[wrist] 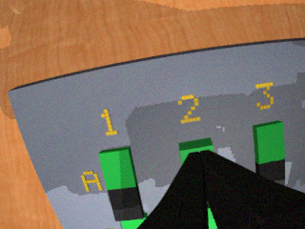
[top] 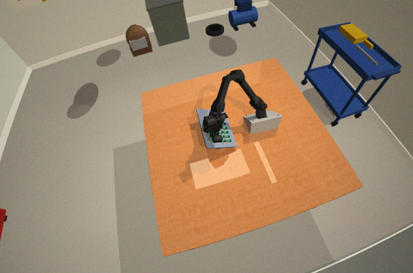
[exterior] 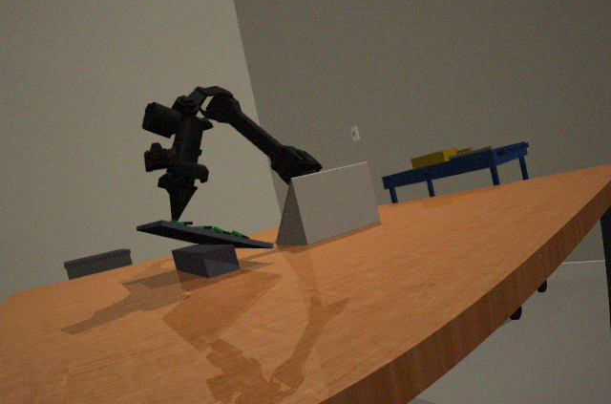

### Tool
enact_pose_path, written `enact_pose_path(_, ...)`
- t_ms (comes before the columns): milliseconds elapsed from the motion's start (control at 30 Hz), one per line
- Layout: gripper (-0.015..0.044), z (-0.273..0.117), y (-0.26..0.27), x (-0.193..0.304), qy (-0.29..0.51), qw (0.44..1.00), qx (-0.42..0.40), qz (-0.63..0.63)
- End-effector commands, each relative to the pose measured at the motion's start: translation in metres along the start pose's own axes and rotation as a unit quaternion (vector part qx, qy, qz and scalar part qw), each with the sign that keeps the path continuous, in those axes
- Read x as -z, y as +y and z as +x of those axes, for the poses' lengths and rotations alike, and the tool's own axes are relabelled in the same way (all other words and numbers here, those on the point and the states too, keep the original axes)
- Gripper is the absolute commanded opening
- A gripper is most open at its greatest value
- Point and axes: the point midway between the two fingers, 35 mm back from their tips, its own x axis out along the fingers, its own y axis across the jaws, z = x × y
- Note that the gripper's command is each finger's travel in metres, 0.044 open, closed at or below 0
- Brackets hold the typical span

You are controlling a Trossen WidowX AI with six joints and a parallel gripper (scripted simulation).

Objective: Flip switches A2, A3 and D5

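Observation:
The grey switch panel [top: 200, 115] [exterior: 154, 229] [wrist: 60, 121] lies tilted on a block on the orange table. Its green rocker switches show in the wrist view under yellow labels: A1 [wrist: 117, 168], A2 [wrist: 193, 145] and A3 [wrist: 270, 143]. My gripper [wrist: 199, 161] [exterior: 175, 217] [top: 216, 137] is shut and empty. It points straight down, with its tip on or just above the far end of A2, and it hides most of that switch. A1 and A3 show their far green ends. D5 is hidden in every view.
The arm's grey base block [top: 262, 123] [exterior: 329, 206] stands just beside the panel. A dark support block [exterior: 206, 259] sits under the panel. A blue cart [top: 350, 73] [exterior: 456, 164] stands off the table to the right.

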Motion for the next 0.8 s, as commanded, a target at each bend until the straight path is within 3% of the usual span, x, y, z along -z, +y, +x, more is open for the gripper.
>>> enact_pose_path(0,0.0,0.001,0.0,0.0,0.0,1.0,-0.001,-0.001)
enact_pose_path(533,0.0,0.003,0.0,0.0,0.0,1.0,-0.001,-0.001)
enact_pose_path(700,0.0,-0.058,0.001,0.002,-0.011,1.0,-0.003,-0.002)
enact_pose_path(767,0.0,-0.062,0.001,0.003,-0.011,1.0,-0.003,-0.002)
